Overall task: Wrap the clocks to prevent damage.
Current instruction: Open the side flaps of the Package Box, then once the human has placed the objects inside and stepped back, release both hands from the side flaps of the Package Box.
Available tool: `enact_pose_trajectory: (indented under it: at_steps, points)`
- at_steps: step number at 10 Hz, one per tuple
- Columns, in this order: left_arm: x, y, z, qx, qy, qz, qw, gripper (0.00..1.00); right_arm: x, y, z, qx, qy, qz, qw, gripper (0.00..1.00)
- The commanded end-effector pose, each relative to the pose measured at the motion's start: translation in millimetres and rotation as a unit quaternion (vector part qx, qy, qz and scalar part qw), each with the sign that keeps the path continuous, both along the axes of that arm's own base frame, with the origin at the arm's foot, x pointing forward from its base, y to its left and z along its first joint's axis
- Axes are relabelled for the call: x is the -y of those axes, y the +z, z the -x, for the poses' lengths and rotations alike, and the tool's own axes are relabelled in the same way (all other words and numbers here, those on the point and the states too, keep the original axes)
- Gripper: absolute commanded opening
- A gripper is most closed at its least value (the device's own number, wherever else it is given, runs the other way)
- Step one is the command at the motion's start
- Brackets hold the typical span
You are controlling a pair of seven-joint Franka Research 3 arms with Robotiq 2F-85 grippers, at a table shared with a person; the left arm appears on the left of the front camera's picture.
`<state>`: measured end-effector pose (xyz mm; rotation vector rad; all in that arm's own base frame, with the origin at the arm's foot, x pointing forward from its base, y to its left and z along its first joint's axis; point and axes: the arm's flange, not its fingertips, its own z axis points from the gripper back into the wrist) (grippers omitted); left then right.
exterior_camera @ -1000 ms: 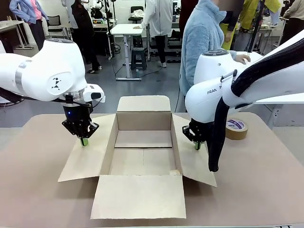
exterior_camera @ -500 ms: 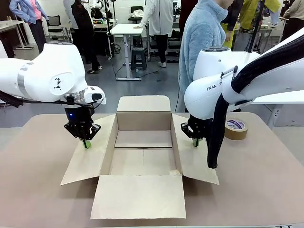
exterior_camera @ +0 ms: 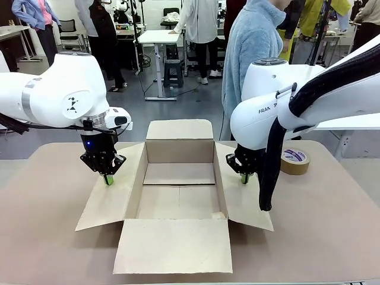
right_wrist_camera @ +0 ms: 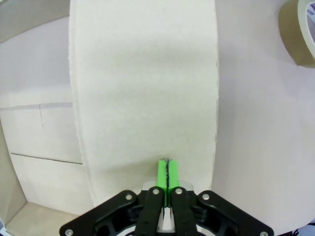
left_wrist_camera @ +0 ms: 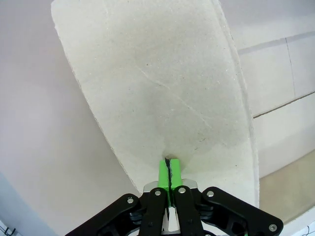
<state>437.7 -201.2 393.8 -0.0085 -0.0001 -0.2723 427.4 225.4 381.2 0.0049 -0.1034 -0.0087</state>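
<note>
Box [exterior_camera: 180, 151], one; tape roll [exterior_camera: 295, 160], one; closed end effectors [exterior_camera: 107, 179] [exterior_camera: 244, 178], two.

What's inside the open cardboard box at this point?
The cardboard box shows a bare floor with its seam, nothing on it. The near wall covers the floor's front strip.

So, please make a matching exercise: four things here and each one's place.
1. open brown cardboard box
2. round brown tape roll
3. left black tool, green pads
4. right black tool, green pads

a. shut, at the right flap
b. right of the box
c. shut, at the left flap
d. in the middle, flaps spread

Pairs: 1-d, 2-b, 3-c, 4-a
</note>
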Motion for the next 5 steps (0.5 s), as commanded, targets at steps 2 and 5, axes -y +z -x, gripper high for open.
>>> enact_pose_trajectory:
  at_steps: [2, 5]
  points:
    - [-0.7, 2.2, 0.3, 0.004, 0.003, -0.004, 1.0, 0.0, -1.7, -2.6, 1.8, -0.002, -0.002, 0.001, 1.0, 0.01]
    - [-0.7, 2.2, 0.3, 0.004, 0.003, -0.004, 1.0, 0.0, -1.7, -2.6, 1.8, -0.002, -0.002, 0.001, 1.0, 0.01]
